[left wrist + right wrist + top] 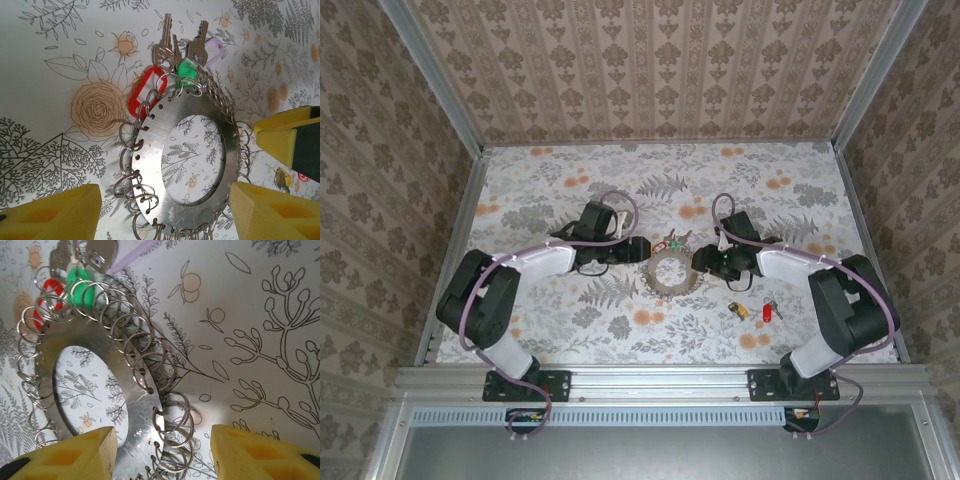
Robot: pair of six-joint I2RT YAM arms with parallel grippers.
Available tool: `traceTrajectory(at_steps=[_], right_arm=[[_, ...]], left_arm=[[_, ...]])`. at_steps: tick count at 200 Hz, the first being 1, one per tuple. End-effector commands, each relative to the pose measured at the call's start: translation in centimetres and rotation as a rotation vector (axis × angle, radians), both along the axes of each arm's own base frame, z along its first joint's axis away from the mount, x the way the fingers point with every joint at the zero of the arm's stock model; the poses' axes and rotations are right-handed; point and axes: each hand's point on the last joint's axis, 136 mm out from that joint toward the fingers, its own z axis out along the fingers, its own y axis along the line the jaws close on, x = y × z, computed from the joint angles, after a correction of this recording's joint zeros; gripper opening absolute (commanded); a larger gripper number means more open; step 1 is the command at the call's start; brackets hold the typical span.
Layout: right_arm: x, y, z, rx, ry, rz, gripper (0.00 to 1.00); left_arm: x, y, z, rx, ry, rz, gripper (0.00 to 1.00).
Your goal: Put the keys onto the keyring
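**Steel keyring (670, 291) lies between the two arms**

Flat on the tabletop (570, 330), the keyring (150, 165) is a polished disc with a wide hole, and small split rings (172, 417) hang all round its rim. My left pincer (638, 250) meets it from the left and my right pincer (705, 262) from the right. Each has its yellow fingers (50, 212) standing apart, astride the rim. As far as I can see, neither is clamped on the plate.

Three keys (187, 70) with red, green and lilac tags already hang off the far rim, blades pointing away from me. Two loose keys lie on the tabletop to the near right of the keyring, one yellow (740, 310) and one red (767, 310). They are just beside the right arm and well apart from the left. I judge the right pincer should fetch them while the left steadies the plate.
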Motion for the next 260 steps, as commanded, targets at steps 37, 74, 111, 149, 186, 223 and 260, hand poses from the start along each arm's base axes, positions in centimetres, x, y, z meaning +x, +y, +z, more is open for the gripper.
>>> traceTrajectory(at_steps=[37, 74, 111, 149, 186, 223, 260], right_arm=[[0.2, 0.9, -1.1, 0.039, 0.037, 0.003, 0.47], [0.1, 1.5, -1.5, 0.08, 0.032, 0.016, 0.42], [0.2, 2.2, -1.7, 0.123, 0.028, 0.027, 0.38], [0.1, 2.7, -2.5, 0.149, 0.035, 0.046, 0.38], [0.2, 3.4, -2.4, 0.191, 0.001, 0.079, 0.34], [0.4, 4.1, -1.9, 0.224, -0.043, 0.127, 0.3], [0.7, 3.9, -1.4, 0.227, -0.068, 0.134, 0.2]], left_arm=[[-0.7, -1.9, -0.3, -0.022, 0.052, -0.063, 0.65], [-1.2, -2.7, -1.4, -0.014, 0.087, -0.089, 0.58], [-1.6, -2.9, -2.5, 0.001, 0.113, -0.094, 0.55], [-1.8, -2.8, -3.9, 0.023, 0.143, -0.089, 0.51], [-2.1, -2.4, -4.9, 0.045, 0.164, -0.078, 0.45], [-2.2, -2.1, -5.2, 0.049, 0.164, -0.064, 0.43], [-1.9, -1.8, -4.7, 0.057, 0.14, -0.045, 0.43]])
